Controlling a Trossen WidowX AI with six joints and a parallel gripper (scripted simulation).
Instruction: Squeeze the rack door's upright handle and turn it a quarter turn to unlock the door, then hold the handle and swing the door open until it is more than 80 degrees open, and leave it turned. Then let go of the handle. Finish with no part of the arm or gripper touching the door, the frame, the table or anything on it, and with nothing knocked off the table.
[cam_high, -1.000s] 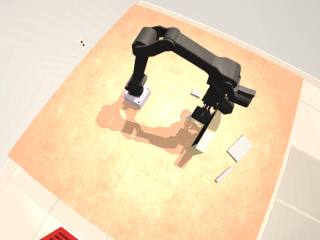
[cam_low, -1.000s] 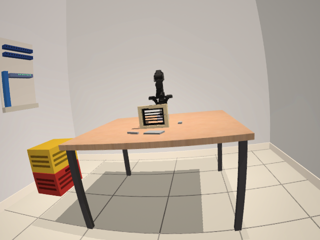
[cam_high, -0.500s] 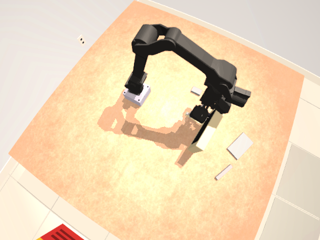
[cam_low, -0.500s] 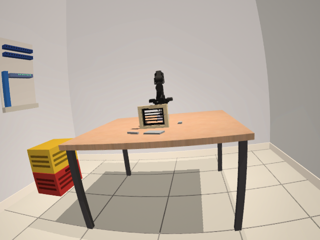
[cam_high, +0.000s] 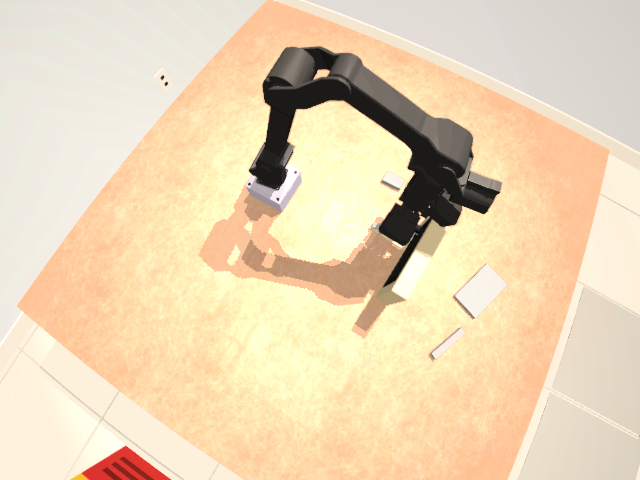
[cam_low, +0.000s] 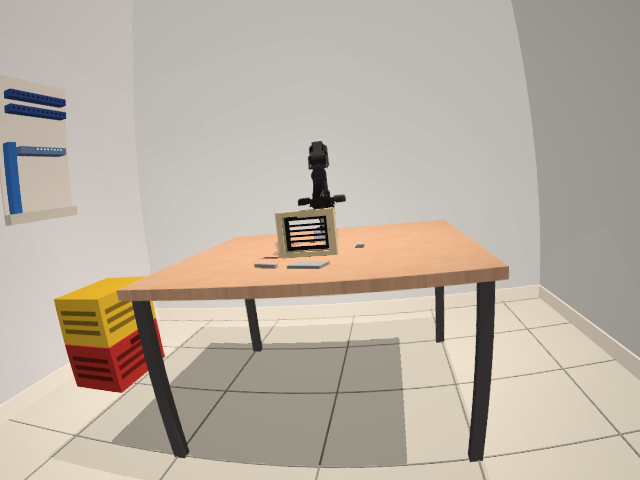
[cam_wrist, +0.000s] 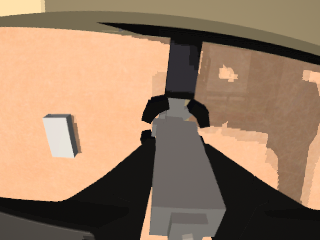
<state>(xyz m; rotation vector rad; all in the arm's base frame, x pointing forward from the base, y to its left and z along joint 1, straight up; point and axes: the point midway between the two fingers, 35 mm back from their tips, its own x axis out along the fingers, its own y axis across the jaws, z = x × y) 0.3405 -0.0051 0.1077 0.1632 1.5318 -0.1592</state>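
Observation:
The beige rack frame (cam_high: 424, 266) (cam_low: 280, 235) (cam_wrist: 150, 7) stands upright on the table. The black door (cam_high: 401, 267) (cam_wrist: 250, 46) lies along the frame's arm-facing side, with no clear gap visible. A dark bracket (cam_wrist: 183, 67) sticks out from the door to the grey handle (cam_wrist: 179, 170). My gripper (cam_wrist: 176, 148) is shut on the handle, one black finger on each side. In the top view the gripper hides most of the handle; in the exterior view the frame hides the fingers. How far the handle is turned is hard to tell.
A small pale block (cam_high: 392, 180) (cam_low: 359, 245) (cam_wrist: 59, 137) lies beside the gripper. A flat pale plate (cam_high: 480, 290) (cam_low: 308, 264) and a thin pale bar (cam_high: 447, 343) (cam_low: 265, 265) lie beyond the frame. The arm's pale base (cam_high: 276, 195) stands on the table.

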